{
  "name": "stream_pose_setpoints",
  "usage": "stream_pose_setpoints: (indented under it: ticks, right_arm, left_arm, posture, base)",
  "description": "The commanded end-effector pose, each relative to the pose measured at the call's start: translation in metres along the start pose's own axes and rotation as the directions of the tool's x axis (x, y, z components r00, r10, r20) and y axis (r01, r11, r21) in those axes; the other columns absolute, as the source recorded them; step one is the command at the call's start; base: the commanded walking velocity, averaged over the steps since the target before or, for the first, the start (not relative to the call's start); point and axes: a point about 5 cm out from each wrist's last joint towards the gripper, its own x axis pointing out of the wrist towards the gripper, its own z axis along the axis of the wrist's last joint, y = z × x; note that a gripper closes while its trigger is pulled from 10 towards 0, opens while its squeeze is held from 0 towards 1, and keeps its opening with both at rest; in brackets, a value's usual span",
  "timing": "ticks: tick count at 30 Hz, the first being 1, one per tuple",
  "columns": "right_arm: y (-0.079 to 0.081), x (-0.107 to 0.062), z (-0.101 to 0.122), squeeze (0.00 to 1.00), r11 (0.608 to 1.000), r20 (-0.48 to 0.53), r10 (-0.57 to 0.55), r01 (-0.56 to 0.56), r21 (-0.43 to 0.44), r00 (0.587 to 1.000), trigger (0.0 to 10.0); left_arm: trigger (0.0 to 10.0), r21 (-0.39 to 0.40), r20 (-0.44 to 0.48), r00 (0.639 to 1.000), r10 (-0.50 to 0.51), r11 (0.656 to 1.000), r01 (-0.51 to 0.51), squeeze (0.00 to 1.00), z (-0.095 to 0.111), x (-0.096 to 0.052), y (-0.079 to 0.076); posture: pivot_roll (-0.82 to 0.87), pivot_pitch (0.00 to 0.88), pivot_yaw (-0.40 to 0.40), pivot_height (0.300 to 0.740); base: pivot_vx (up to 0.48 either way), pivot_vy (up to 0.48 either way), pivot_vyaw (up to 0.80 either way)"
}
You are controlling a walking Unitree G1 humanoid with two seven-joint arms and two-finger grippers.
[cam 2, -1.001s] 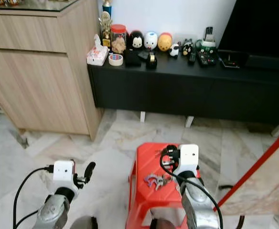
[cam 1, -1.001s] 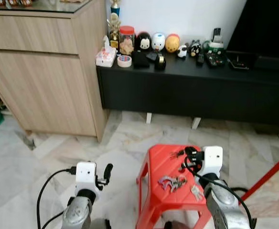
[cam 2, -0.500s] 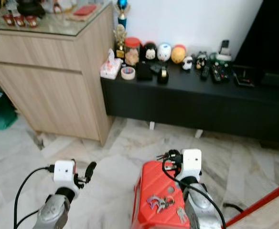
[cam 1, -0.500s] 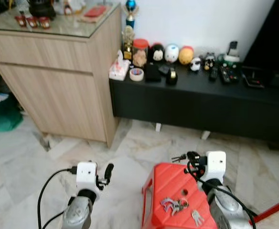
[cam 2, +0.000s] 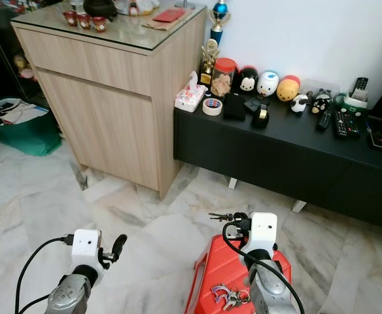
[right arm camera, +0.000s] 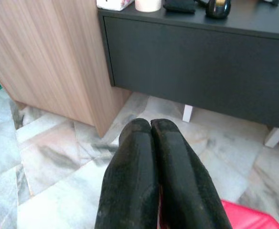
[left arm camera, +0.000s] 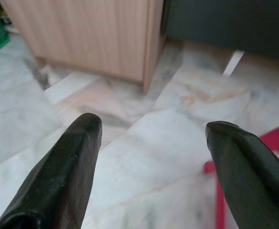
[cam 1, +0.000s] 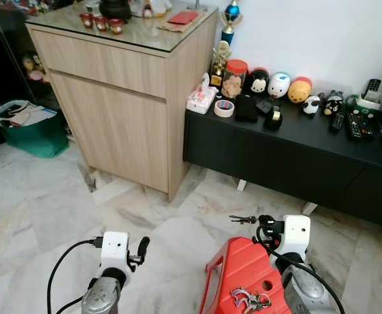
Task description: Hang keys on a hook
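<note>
So the right gripper [cam 1: 260, 220] has its fingers pressed together on a small bunch of keys [cam 1: 241, 218], held up over the marble floor [cam 1: 40, 196] just past the red stool [cam 1: 240, 275]. A second key bunch [cam 1: 248, 300] lies on the stool's seat. The left gripper [left arm camera: 151, 138] hangs low over the floor with fingers spread wide, nothing in them. Wooden cabinet [cam 1: 119, 98] and black counter [cam 1: 289, 154] stand ahead

Right gripper [cam 2: 233, 218] holds a small key bunch [cam 2: 219, 215] above red stool [cam 2: 212, 275]; second key bunch [cam 2: 225, 296] lies on stool. Left gripper [cam 2: 117, 246] idle at near left.
</note>
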Motion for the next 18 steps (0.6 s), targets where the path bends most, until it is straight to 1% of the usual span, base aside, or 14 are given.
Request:
stream_pose_setpoints:
  ticks: [1, 4, 10, 18]
  right_arm:
    - [-0.0063, -0.0020, -0.0033, 0.00, 0.999, -0.006, -0.034, 0.034, 0.006, 0.999, 10.0]
    - [-0.0070, -0.0012, -0.0044, 0.00, 0.998, -0.007, -0.053, 0.053, 0.023, 0.999, 10.0]
    - [-0.0061, 0.0003, -0.0037, 0.00, 0.998, 0.001, -0.061, 0.061, 0.025, 0.998, 10.0]
    - [-0.0051, 0.0043, 0.0004, 0.00, 0.998, 0.012, -0.067, 0.067, 0.021, 0.998, 10.0]
  left_arm:
    - [10.0, 0.000, -0.011, 1.000, 0.003, 1.000, -0.003, 0.00, -0.0037, -0.0002, -0.0009]
    - [10.0, -0.004, -0.015, 1.000, 0.005, 1.000, -0.005, 0.00, -0.0058, -0.0003, -0.0017]
    - [10.0, -0.013, -0.015, 1.000, 0.002, 1.000, -0.002, 0.00, -0.0088, 0.0004, -0.0053]
    - [10.0, -0.013, -0.004, 1.000, 0.021, 1.000, -0.021, 0.00, -0.0087, 0.0009, -0.0013]
  posture:
    - [0.09, 0.000, -0.085, 0.740]
    - [0.09, 0.000, -0.080, 0.740]
    - [0.09, 0.000, -0.080, 0.740]
    - [0.09, 0.000, -0.081, 0.740]
  base:
    - [0.000, 0.000, 0.00]
    - [0.000, 0.000, 0.00]
    - [0.000, 0.000, 0.00]
    - [0.000, 0.000, 0.00]
